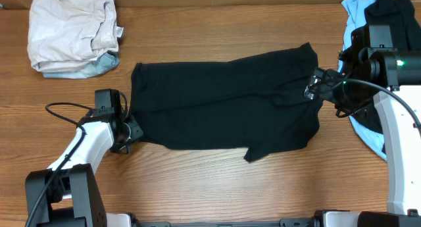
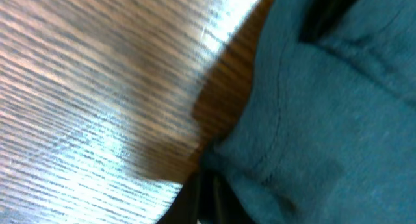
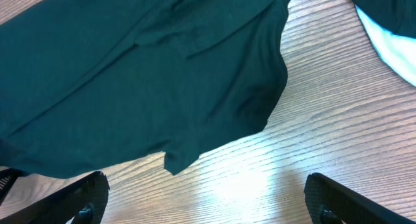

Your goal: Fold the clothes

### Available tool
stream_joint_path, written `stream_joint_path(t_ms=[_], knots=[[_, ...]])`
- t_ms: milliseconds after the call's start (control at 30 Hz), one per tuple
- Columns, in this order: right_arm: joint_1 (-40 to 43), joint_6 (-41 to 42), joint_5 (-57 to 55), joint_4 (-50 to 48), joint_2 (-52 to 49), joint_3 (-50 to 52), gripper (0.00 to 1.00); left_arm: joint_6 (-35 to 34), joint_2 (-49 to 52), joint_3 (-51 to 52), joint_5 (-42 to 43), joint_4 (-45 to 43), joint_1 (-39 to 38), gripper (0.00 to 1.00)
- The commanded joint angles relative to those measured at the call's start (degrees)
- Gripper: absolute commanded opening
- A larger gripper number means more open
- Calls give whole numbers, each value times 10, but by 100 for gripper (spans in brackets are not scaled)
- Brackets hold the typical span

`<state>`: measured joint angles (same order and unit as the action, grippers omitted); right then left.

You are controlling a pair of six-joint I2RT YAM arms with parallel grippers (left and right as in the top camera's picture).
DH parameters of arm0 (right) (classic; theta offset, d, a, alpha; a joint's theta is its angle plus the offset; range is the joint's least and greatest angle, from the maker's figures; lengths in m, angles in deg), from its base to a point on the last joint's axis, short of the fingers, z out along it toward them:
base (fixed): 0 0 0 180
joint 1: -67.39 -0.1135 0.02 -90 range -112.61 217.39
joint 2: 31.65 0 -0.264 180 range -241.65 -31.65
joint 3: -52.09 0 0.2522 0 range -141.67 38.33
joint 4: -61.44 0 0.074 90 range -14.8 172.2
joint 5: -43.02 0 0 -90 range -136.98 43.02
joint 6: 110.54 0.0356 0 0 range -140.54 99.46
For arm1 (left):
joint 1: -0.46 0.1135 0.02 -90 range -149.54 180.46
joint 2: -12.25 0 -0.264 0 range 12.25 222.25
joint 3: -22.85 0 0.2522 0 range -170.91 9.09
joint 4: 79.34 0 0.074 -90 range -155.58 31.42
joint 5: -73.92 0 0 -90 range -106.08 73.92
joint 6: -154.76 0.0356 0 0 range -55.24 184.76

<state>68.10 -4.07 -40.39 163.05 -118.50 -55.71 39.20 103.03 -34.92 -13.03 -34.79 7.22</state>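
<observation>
A large plain black garment (image 1: 223, 102) lies spread flat across the middle of the wooden table. My left gripper (image 1: 128, 131) is low at its lower left corner. In the left wrist view the fingers (image 2: 208, 198) look closed against the garment's edge (image 2: 325, 120). My right gripper (image 1: 316, 83) hovers over the garment's right edge. In the right wrist view its fingers (image 3: 208, 204) are wide apart and empty above bare wood, with the garment (image 3: 130, 74) ahead of them. No white tag shows.
A folded beige garment (image 1: 72, 26) lies on a light blue one (image 1: 99, 66) at the back left. At the far right, a heap of light blue (image 1: 358, 13) and black clothes (image 1: 395, 10) lies under my right arm; it also shows in the right wrist view (image 3: 390, 49).
</observation>
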Motion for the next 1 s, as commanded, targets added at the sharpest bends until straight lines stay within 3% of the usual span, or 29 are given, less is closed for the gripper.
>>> stream_joint_path(t_ms=[0,233,467,733,867,933,967], knots=[[1,1,-5,-2,0,3,100,2,0,9,4,12,0,4],[-4,53,-2,29,0,18,99,29,-5,-35,4,116,10,4],[-50,136,-1,-4,0,126,98,63,-7,-189,1,275,35,4],[-82,217,-5,-124,0,312,96,63,-7,-244,-4,283,33,4],[-82,228,-2,-212,0,391,87,63,-6,-244,-4,278,32,4],[-82,228,2,-258,0,422,78,63,-6,-244,-5,275,32,4],[-82,228,1,-279,0,437,69,63,-6,-244,-4,273,32,4]])
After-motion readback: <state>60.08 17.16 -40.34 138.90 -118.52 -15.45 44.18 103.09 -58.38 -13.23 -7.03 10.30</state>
